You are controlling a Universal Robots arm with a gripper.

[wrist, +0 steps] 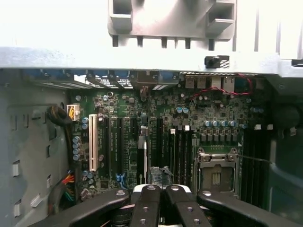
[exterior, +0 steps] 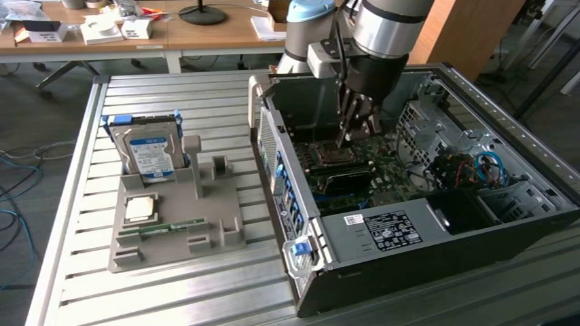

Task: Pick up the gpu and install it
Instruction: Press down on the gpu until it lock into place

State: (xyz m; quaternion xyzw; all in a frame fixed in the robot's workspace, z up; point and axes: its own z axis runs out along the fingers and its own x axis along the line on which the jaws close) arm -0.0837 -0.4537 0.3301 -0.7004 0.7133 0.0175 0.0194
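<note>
Reaching down into the open computer case [exterior: 381,234], the gripper [exterior: 350,138] is clenched; its fingertips hang empty above the motherboard.

The arm is built of thick round segments, silver-grey metal with a pale blue cap at the joint near the upper middle of the exterior view. Its wrist is a black cylinder with a light grey box fixed beside it. The pincer [exterior: 354,125] is black, with jointed links studded with silver screws.
</note>
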